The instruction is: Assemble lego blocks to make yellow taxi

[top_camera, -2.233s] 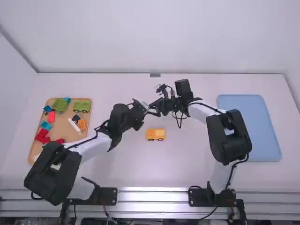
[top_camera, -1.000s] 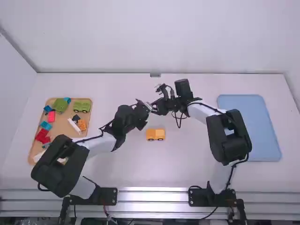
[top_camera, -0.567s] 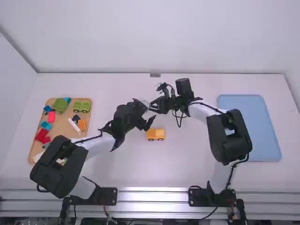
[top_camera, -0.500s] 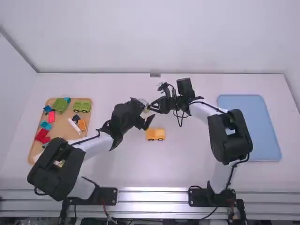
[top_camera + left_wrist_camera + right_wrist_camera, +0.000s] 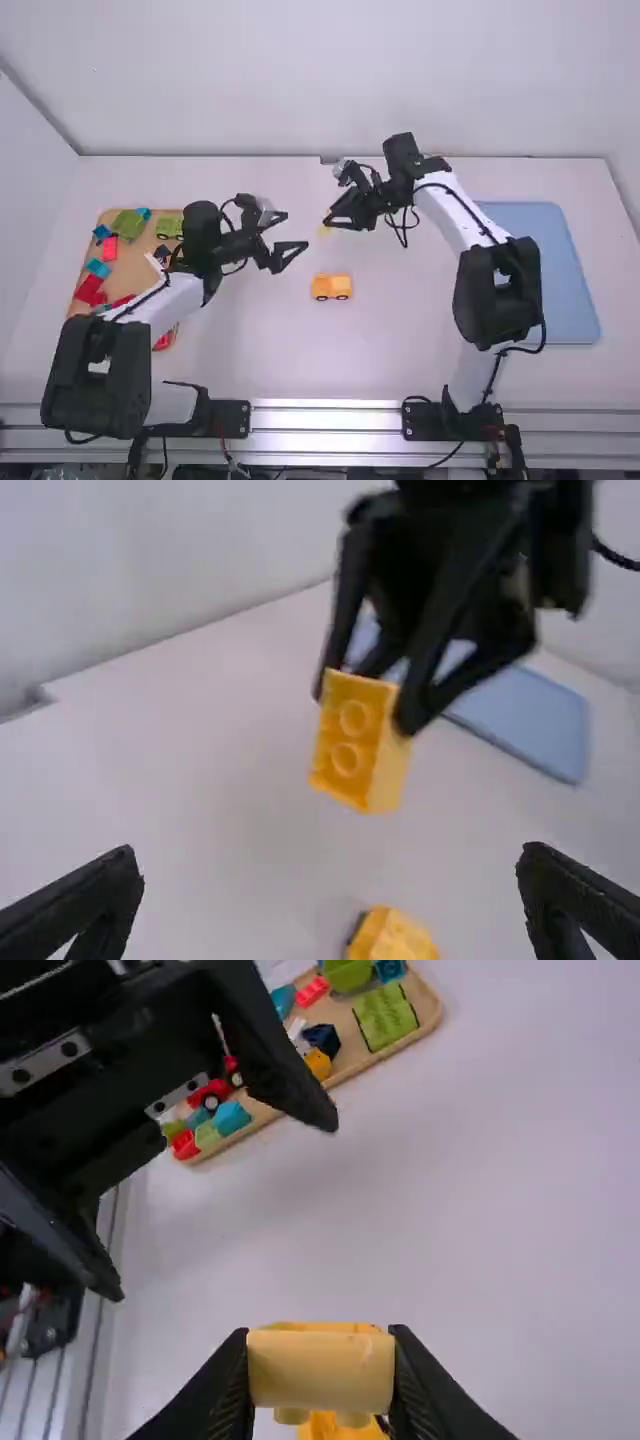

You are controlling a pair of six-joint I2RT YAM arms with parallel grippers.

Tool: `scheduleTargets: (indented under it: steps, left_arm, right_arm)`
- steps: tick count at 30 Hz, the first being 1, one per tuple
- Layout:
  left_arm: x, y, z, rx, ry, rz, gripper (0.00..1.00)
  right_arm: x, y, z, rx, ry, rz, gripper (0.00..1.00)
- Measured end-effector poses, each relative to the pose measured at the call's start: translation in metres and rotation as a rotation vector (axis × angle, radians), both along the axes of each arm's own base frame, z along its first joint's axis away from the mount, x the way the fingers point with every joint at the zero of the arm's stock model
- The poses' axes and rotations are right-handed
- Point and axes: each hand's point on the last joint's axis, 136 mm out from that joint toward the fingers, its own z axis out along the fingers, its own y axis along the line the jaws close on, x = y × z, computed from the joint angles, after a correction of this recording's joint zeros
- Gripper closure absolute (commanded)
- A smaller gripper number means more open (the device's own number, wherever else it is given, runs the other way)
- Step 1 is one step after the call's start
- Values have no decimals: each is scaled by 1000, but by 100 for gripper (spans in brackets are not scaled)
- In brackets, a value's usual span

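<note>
Stacking stage, we judge. Right gripper (image 5: 330,224) pinches yellow block (image 5: 345,742); left gripper (image 5: 297,231) gapes wide. Next: align over yellow car (image 5: 332,288), press.

Pale wall (image 5: 320,80) behind white table (image 5: 400,350); side wall (image 5: 25,200) left; metal rails (image 5: 325,419) along near edge.

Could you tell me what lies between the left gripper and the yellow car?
In the high view, bare tabletop separates the left gripper from the yellow car.

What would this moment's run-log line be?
right gripper: holding yellow, studded rectangular block above white table | left gripper: open, empty | yellow, wheeled plastic car: on table, apart from block
</note>
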Motion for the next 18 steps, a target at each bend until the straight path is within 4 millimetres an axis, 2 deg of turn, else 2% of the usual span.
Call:
scheduleTargets:
  steps: [5, 8, 15, 18]
  left_arm:
    - [-15, -13, -3, -19, -5, -115, 1]
    - [-24, -23, -8, -18, -15, -177, 1]
    - [-24, -24, -14, -11, -19, -191, 1]
    - [-24, -24, -18, -9, -3, -190, 0]
  right_arm:
    - [-9, 2, 6, -19, -83, 83, 78]
    - [-24, 7, 3, -56, -115, 156, 80]
    - [-47, 19, 1, -96, -176, 278, 80]
    - [-50, 18, 2, -99, -189, 301, 80]
